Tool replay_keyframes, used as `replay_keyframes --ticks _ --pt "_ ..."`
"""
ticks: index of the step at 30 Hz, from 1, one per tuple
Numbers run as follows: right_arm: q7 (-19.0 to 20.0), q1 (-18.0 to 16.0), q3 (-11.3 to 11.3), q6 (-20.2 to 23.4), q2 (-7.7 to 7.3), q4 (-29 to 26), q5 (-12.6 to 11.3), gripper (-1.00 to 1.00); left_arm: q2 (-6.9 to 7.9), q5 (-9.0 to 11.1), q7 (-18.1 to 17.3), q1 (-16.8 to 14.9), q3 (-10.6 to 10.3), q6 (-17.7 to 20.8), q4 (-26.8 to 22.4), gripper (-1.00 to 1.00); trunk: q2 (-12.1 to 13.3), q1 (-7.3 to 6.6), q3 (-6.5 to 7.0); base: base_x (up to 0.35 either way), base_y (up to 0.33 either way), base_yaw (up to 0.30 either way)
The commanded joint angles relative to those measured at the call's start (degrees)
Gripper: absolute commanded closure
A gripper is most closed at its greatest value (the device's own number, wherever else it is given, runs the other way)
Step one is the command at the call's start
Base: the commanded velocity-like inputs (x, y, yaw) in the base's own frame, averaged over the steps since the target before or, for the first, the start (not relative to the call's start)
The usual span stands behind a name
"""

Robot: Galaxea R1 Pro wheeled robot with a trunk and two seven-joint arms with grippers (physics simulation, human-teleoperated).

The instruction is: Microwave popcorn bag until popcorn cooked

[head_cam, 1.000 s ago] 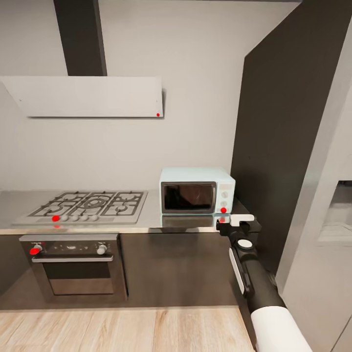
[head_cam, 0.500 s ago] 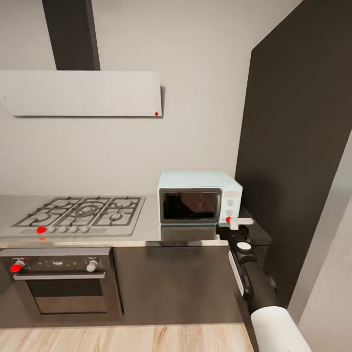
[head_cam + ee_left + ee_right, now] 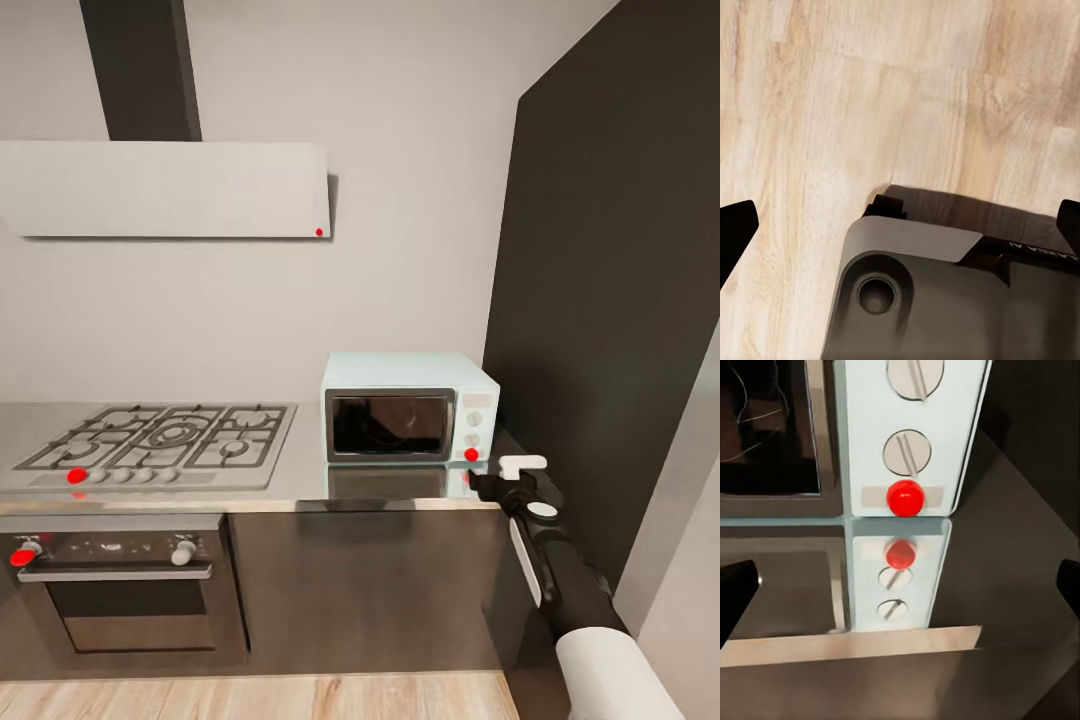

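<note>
Where the dark tall cabinet meets the grey wall, the microwave is seen standing on the glossy grey tabletop, its black glass door shut. Two round dials and a red button are shown on its pale mint panel, and they are mirrored in the shiny slab below. A gas hob is set into the tabletop to the microwave's left, with a dark steel oven under it and a pale extractor hood mounted above. The right claw is held just in front of the tabletop's edge, near the microwave's lower right corner and level with the red button; its dark fingertips are spread wide apart with nothing between them. The left claw is pointed down over the wooden floor, its fingertips also wide apart and empty, above a dark part of the robot's base.
</note>
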Motion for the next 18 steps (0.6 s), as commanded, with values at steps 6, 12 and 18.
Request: replay_keyframes --ticks 6,12,18 --pt "0.44 -0.04 -0.34 0.22 0.31 -0.37 0.52 -1.0 -0.03 0.47 0.18 -0.04 -0.49 -0.16 0.02 -1.0 -0.05 0.01 -0.08 0.0 0.0 0.0" --pt "0.49 -0.04 -0.35 0.31 0.26 -0.39 0.52 -1.0 -0.05 0.52 0.18 -0.04 -0.49 -0.13 0.08 -1.0 -0.05 0.01 -0.08 0.002 0.0 0.0" --pt "0.49 -0.04 -0.35 0.32 0.28 -0.39 0.59 -1.0 -0.03 0.39 0.18 -0.04 -0.49 -0.16 0.1 -1.0 -0.05 0.01 -0.08 0.228 0.0 0.0"
